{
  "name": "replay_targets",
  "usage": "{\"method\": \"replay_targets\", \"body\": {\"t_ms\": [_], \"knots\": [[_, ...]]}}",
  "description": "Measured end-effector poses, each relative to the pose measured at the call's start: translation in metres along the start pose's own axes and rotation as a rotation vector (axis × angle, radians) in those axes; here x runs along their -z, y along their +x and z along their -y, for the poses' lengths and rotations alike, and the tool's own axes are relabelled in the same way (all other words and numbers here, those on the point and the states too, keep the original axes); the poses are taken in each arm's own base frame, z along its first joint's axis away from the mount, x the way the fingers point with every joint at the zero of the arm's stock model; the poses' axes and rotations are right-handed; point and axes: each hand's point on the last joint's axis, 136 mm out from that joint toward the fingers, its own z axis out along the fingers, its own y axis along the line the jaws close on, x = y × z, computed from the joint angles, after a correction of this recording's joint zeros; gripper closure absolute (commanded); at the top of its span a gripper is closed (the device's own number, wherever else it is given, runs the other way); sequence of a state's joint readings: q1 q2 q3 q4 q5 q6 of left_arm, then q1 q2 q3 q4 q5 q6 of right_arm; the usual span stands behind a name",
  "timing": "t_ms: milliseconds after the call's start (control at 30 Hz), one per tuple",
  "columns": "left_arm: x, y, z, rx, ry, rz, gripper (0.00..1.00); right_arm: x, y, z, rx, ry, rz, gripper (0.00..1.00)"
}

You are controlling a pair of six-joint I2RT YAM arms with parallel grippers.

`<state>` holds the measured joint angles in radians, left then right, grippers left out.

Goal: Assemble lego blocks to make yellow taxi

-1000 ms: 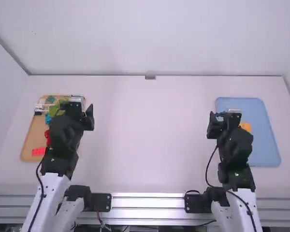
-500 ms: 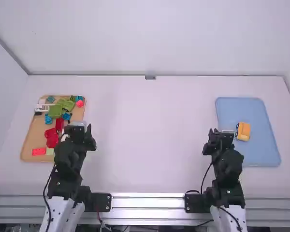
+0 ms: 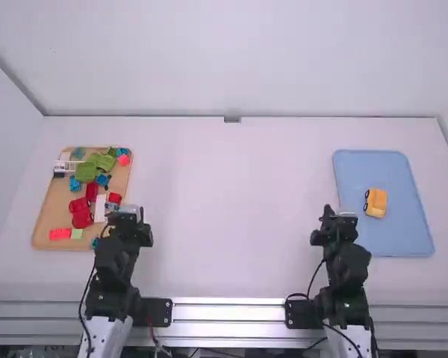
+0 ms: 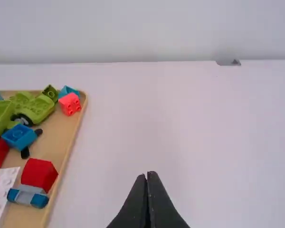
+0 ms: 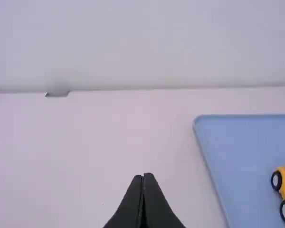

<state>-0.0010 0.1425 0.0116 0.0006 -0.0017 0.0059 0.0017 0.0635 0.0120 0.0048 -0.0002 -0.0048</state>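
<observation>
In the high view, a yellow toy car [image 3: 375, 203] with dark wheels lay in the blue tray [image 3: 407, 242], on the right side of the white table [image 3: 231, 216]. The car's visible wheels faced the middle of the table. Loose building pieces [image 3: 85, 171] in green, red, blue and white were crowded into the tan tray [image 3: 51, 209], on the left side. The taxi appeared to be put together and set aside, so the work was probably at its end, though whether every part was on could not be told. The left arm [image 3: 113, 283] was folded low near its base, its wrist by the near right corner of the tan tray. The right arm [image 3: 346, 280] was tucked in the same way, its wrist just beside the blue tray. Both looked parked and pointed forward. In the left wrist view, the left gripper [image 4: 147, 175] had its two fingers together with nothing between them, apart from the red block [image 4: 40, 174] and the studded white plate [image 4: 1, 192] in the tan tray. In the right wrist view, the right gripper [image 5: 143, 176] likewise had its fingers together around nothing, well apart from the yellow toy car. If the build was complete, the next move called only for staying parked; if a part was missing, the left gripper would have had to open and reach over the loose building pieces.
</observation>
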Motion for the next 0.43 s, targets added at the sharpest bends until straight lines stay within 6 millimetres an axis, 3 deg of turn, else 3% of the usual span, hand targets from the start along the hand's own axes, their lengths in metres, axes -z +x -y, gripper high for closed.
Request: {"method": "replay_targets", "body": {"t_ms": [433], "knots": [[0.01,-0.028,0.0,0.001,-0.001,0.129,1.0,0.004,-0.012,0.0,0.002,0.0,0.054,1.0]]}}
